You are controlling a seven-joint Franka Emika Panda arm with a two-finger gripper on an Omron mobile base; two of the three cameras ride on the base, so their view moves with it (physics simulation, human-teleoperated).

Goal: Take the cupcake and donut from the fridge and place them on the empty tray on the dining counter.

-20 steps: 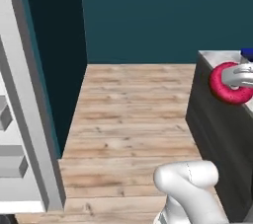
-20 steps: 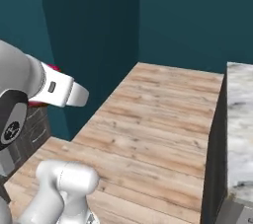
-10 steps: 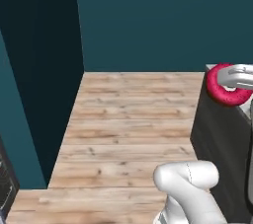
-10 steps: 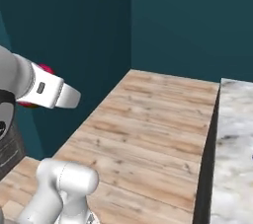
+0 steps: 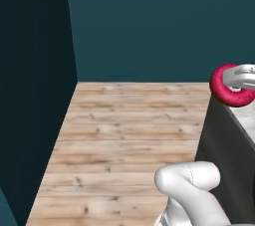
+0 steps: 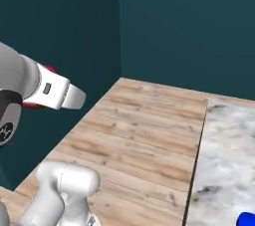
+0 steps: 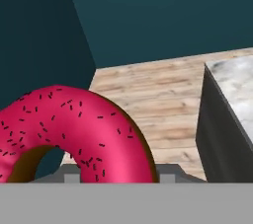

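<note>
The donut [image 7: 74, 129] is gripped in the gripper [image 5: 238, 83] and is held up in the air, right in front of the hand. Its pink glaze is dotted with dark sprinkles. The dining counter [image 7: 232, 90] is seen to the right of the hand and a bit lower. A blue corner of the tray [image 6: 247, 218] is seen on that counter. A wooden floor [image 5: 129, 135] is spread out below the hand.
</note>
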